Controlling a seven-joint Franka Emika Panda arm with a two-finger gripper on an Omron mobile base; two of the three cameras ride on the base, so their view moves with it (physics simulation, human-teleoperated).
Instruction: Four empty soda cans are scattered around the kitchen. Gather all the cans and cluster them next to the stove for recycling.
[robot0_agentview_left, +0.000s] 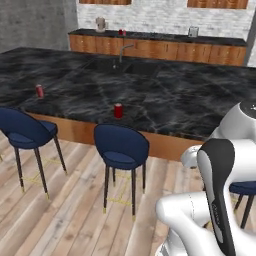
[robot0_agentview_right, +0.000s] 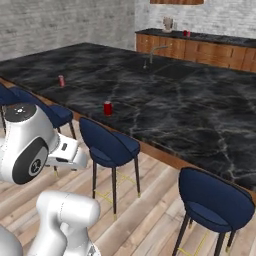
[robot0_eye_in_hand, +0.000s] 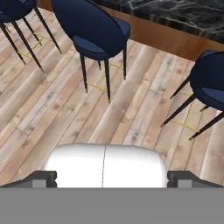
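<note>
My pincer (robot0_eye_in_hand: 112, 178) hangs low over the wood floor (robot0_eye_in_hand: 52, 113), its tips spread wide with nothing between them, aimed down at the blue stools (robot0_eye_in_hand: 94, 33). Every can lies ahead of it and higher, upright on the black marble: far to the left one soda can (robot0_agentview_left: 39, 90) on the table (robot0_agentview_left: 165, 105), nearer the middle a second soda can (robot0_agentview_left: 118, 110) by the table's front edge, and two more cans (robot0_agentview_left: 122, 32) far beyond on the back counter (robot0_agentview_left: 160, 37). I'd judge the middle one closest to reach.
</note>
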